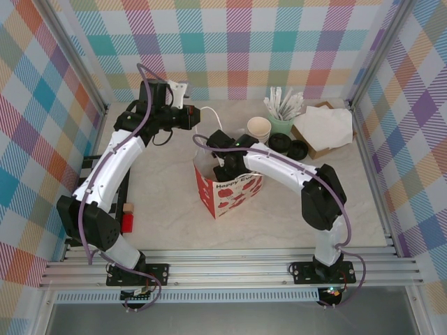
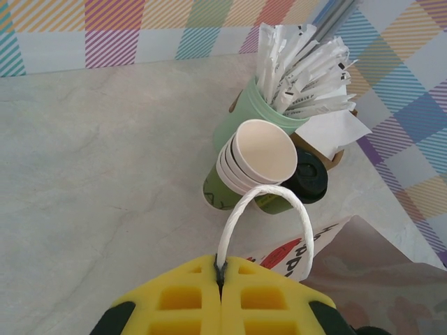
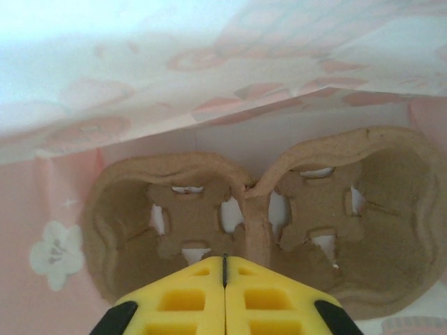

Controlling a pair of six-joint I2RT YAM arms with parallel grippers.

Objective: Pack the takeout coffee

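Note:
The takeout coffee cup (image 2: 255, 150), white at the rim and cream inside, tops a short stack with no lid on it. It also stands at the back of the table (image 1: 259, 128). Black lids (image 2: 307, 178) lie just right of it. My left gripper (image 2: 221, 269) is shut on the white handle (image 2: 269, 192) of the heart-printed paper bag (image 1: 230, 194). It holds that handle up behind the bag (image 1: 194, 117). My right gripper (image 3: 225, 258) is shut and empty inside the bag, just above a brown pulp cup carrier (image 3: 209, 223) on the bag's floor.
A pale mint cup of white wrapped sticks (image 1: 282, 123) stands behind the cup stack. A brown box of white napkins (image 1: 325, 129) sits at the back right. Red and wooden blocks (image 1: 128, 220) lie by the left arm's base. Metal frame rails edge the table.

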